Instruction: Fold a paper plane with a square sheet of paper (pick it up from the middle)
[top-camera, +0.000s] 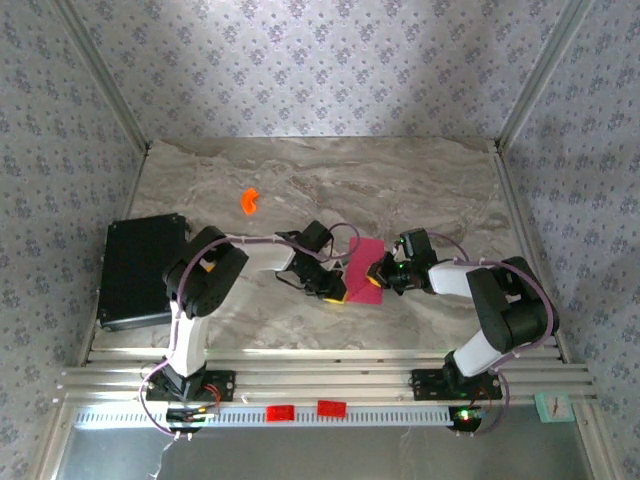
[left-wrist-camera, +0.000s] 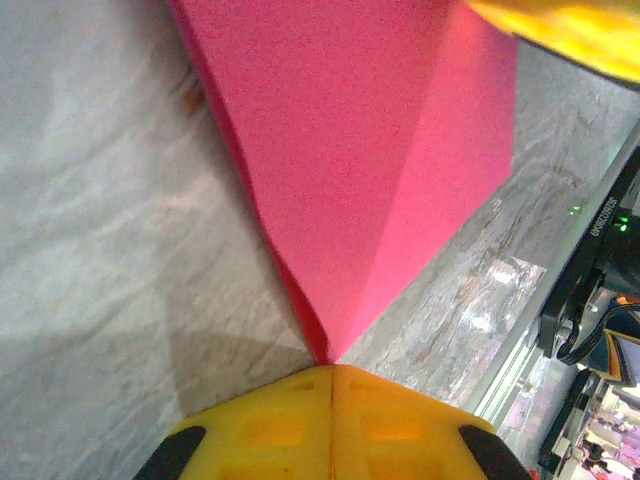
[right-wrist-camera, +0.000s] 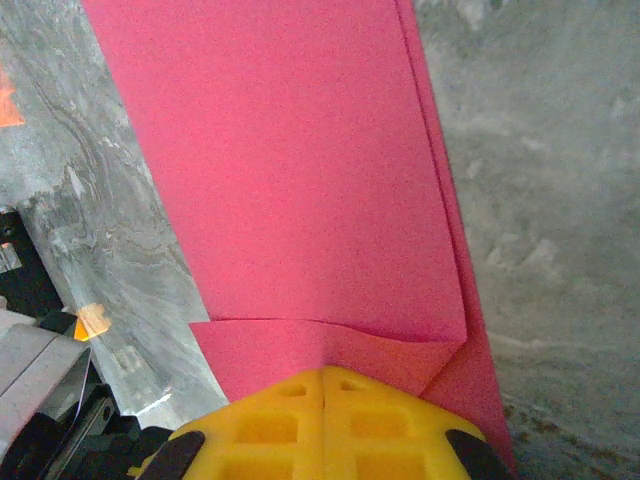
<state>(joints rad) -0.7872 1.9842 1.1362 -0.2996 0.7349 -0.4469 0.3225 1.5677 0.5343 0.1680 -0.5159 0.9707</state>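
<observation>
My left hand (left-wrist-camera: 332, 374) and right hand (right-wrist-camera: 322, 376) each pinch the paper (top-camera: 364, 262) at opposite sides, so I should keep the right one still and move only the left one to make the fold.

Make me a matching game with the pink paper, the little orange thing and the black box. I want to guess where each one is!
Things:
1. square sheet of paper
2. orange piece
3. black box

Places:
A. at the table's left edge
B. pinched between the left gripper and the right gripper
C. lying by itself, farther back on the table

Pairs: 1-B, 2-C, 3-A
</observation>
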